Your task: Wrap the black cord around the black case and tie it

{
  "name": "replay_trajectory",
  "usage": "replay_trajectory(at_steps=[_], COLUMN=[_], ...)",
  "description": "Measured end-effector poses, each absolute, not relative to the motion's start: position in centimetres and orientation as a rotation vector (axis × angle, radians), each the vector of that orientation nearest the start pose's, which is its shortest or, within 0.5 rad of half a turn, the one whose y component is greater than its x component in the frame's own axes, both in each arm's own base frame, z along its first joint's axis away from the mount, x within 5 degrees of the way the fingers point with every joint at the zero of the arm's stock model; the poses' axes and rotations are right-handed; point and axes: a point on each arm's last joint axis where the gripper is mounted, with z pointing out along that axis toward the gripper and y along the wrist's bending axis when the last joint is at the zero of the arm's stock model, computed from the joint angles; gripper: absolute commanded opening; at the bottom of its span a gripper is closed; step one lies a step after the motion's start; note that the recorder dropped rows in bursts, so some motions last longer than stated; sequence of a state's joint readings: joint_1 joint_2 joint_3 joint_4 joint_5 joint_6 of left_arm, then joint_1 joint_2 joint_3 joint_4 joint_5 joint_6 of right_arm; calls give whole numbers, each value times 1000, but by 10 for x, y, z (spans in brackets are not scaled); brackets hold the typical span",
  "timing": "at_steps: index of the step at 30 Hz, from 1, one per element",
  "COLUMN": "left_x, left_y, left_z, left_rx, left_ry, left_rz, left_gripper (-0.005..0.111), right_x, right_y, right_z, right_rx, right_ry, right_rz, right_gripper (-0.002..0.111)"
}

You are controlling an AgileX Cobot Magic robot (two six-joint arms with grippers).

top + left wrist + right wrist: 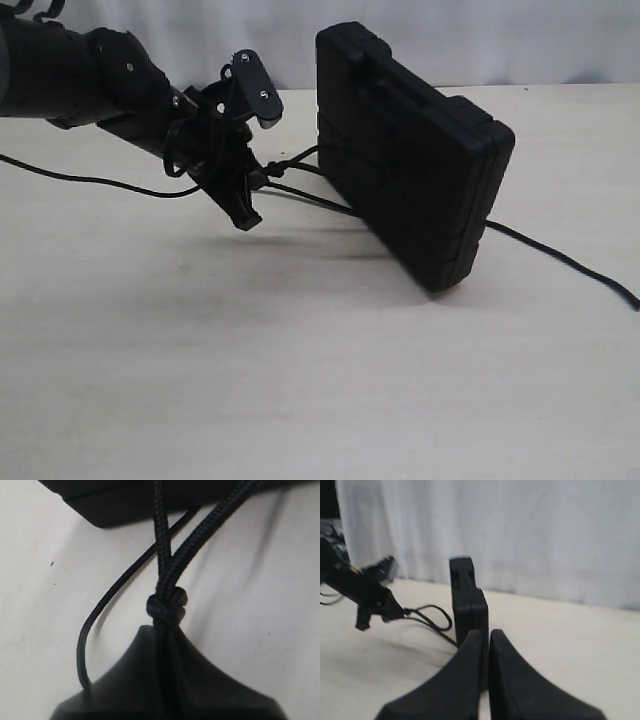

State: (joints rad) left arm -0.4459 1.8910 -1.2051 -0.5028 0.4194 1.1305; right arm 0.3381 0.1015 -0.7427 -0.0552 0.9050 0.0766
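Black case (410, 160) stands on edge, right of middle on the worktop (300, 380). Left end effector (163, 631) pinches the black cord (560, 255) just left of it (knot (166, 605) at its tips); right end effector (485, 636) closed, empty.

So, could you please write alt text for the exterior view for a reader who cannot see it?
A black plastic case stands on edge on a pale table, and the left gripper is shut on a thin braided black cord beside it. From a small knot by the gripper the cord runs to the case, then trails away on the other side.
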Motion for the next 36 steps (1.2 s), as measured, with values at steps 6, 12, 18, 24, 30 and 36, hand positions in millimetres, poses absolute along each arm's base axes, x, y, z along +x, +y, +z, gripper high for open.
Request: replay_trajectory(at_steps=[6,12,18,24,30,36], left_x=[344,338,337,337,337,337], left_y=[-185,-184,-184,-184,-184,-183], left_z=[185,202,203,203,203,203], left_rx=[1452,1460,1473,1471,1469,1452], left_ry=[2106,2078,2082,2081,2083,2097], left_rz=[-174,-179,-185,-184,-185,-186], left_gripper=[0,0,0,0,0,0], right_x=[68,158,241,262,260,259], right_y=[27,64,90,84,87,89], right_z=[347,366,329,331,324,323], right_rx=[-311,-273,-271,-262,-321,-364], right_ry=[1958,1971,2168,2167,2227,2233], right_rz=[292,225,116,60,65,79], right_gripper=[4,4,4,4,4,4])
